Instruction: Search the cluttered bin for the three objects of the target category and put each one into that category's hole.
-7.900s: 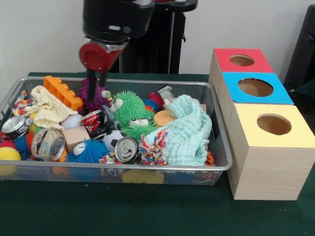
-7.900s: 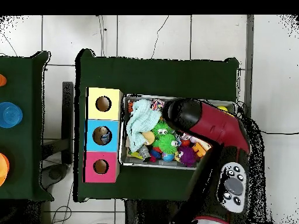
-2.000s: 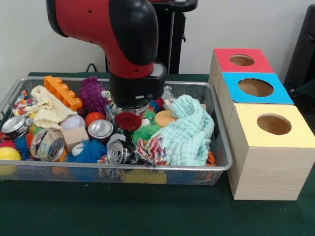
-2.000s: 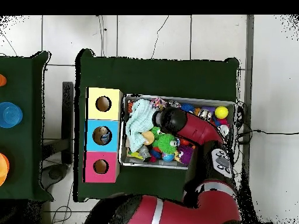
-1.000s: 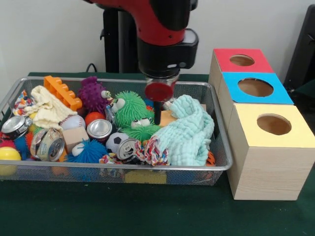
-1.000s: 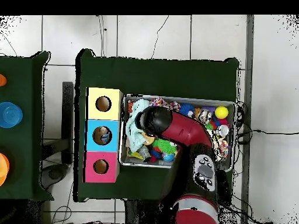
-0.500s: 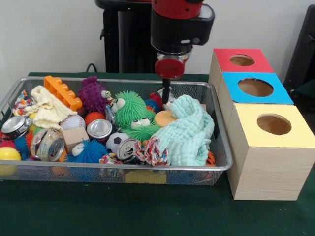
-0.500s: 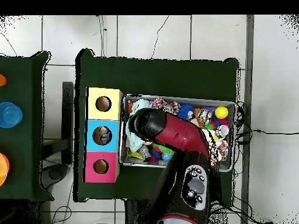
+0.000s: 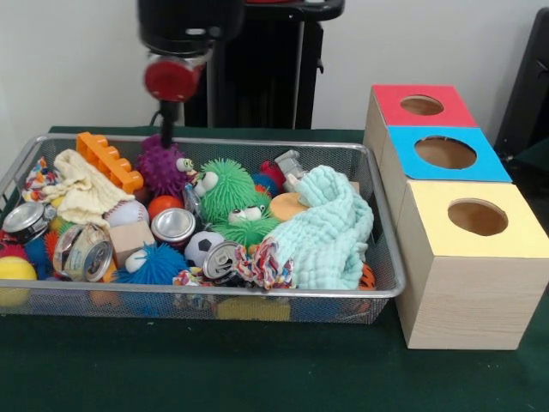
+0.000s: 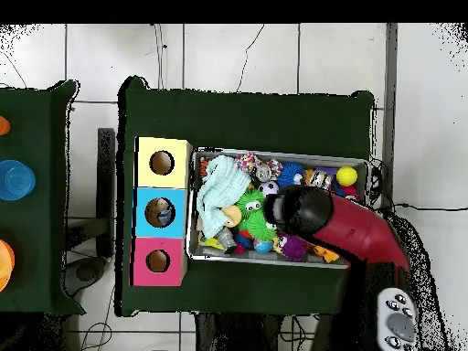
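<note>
A wire mesh bin (image 9: pixel 257 293) holds mixed clutter: crushed cans (image 9: pixel 176 225) (image 9: pixel 221 257) (image 9: pixel 86 251), a green spiky toy (image 9: pixel 225 184), a purple spiky toy (image 9: pixel 161 165), a baseball (image 9: pixel 127 212), a small soccer ball (image 9: pixel 202 245) and a mint cloth (image 9: pixel 330 232). To the bin's right stand three boxes with round holes: red (image 9: pixel 421 105), blue (image 9: pixel 445 152) and yellow (image 9: pixel 478 217). My gripper (image 9: pixel 165 142) hangs just above the purple toy at the bin's back left, with nothing visibly in it. In the overhead view the arm's head (image 10: pixel 302 212) hides the gripper.
An orange toothed block (image 9: pixel 107 160) and a cream cloth (image 9: pixel 81 193) lie at the bin's left. A wooden block (image 9: pixel 131 239), a blue spiky ball (image 9: pixel 159 264) and a yellow ball (image 9: pixel 15 270) sit near its front. Something lies inside the blue box's hole (image 10: pixel 159 212).
The gripper has swung from above the mint cloth, near the red box, across to the bin's back left over the purple toy. The bin's contents look unchanged over the last second.
</note>
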Robot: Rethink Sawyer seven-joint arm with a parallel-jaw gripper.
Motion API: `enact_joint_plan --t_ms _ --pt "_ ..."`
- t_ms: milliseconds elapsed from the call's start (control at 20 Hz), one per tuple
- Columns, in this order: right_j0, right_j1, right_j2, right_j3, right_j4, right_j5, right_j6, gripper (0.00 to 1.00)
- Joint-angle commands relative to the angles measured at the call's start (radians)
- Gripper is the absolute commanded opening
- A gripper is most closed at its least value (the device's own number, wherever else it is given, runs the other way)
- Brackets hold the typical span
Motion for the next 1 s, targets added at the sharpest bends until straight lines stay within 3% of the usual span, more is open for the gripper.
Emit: enact_joint_plan --t_ms 50,250,500,1000 --pt "-0.192 -0.04 0.274 0.124 -0.238 -0.186 -0.58 1.0" --pt "-0.194 -0.056 0.299 0.129 -0.317 -0.203 -0.557 1.0" --pt "-0.242 -0.07 0.385 0.141 -0.412 -0.225 -0.7 1.0" --pt "-0.366 -0.065 0.544 0.177 -0.451 -0.212 -0.786 1.0"
